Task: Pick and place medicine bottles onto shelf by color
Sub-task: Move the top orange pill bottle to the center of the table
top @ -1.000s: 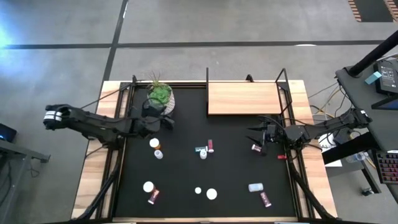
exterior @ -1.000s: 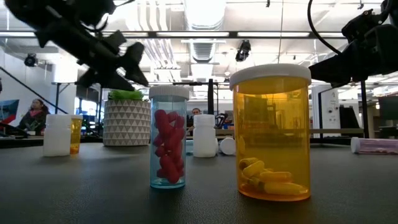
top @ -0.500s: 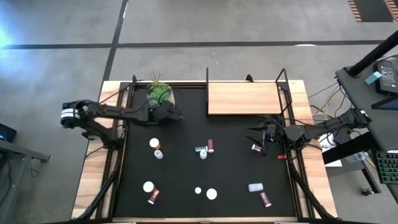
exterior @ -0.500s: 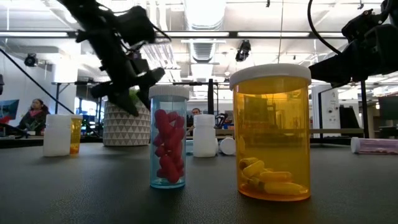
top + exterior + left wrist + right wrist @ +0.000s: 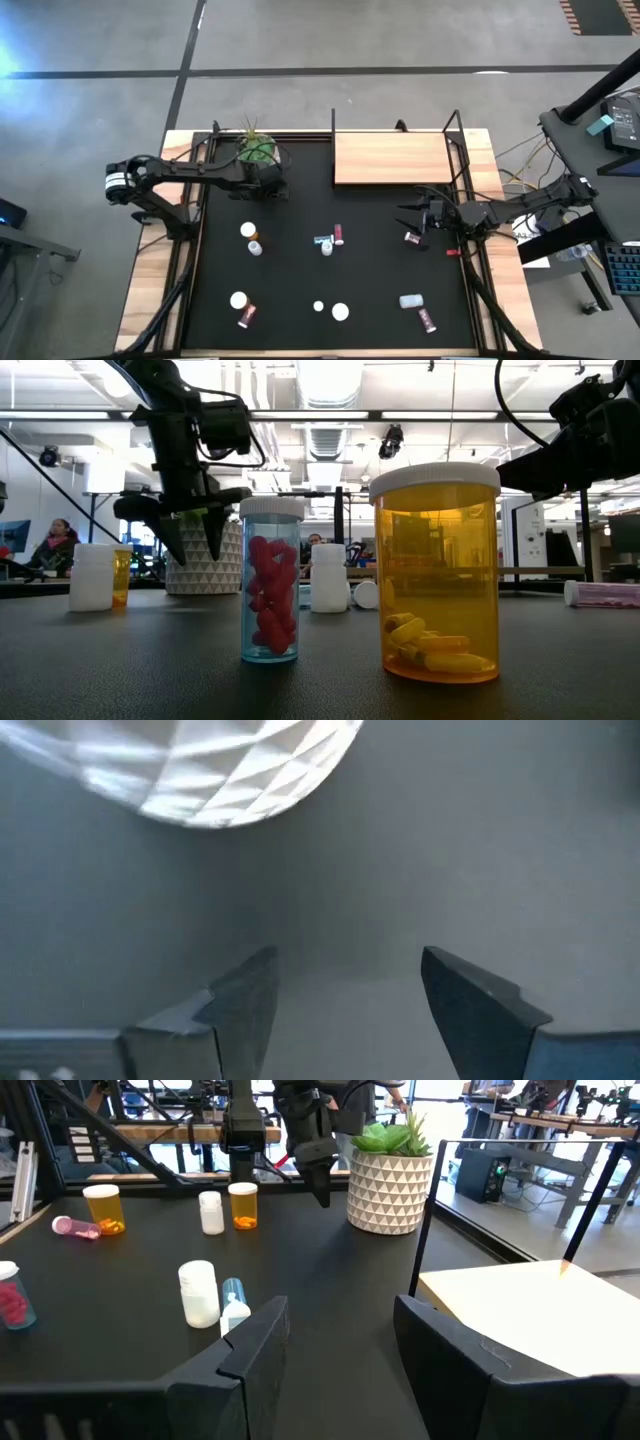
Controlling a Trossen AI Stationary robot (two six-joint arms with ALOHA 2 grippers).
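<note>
Several small medicine bottles stand or lie on the black mat: an orange one [image 5: 249,231], a white one [image 5: 255,247], a pink one [image 5: 339,234], another pink one [image 5: 411,238] and a pale blue one [image 5: 410,300]. The wooden shelf [image 5: 392,158] stands at the far right. My left gripper [image 5: 270,188] is open and empty, pointing down at bare mat [image 5: 345,990] beside the white plant pot [image 5: 258,158]. It also shows in the low view [image 5: 190,538]. My right gripper [image 5: 410,218] is open and empty [image 5: 340,1330], level, just on the far side of the pink bottle in front of the shelf.
The plant pot [image 5: 200,770] is close to my left gripper's fingers. Close to the low camera stand a clear bottle of pink pills [image 5: 271,585] and an orange bottle [image 5: 436,575]. The shelf's black posts [image 5: 458,150] rise near my right arm.
My left gripper has moved a little toward the table's far edge, closer to the plant pot, and has tipped from slanting to pointing straight down. It stays open and empty.
</note>
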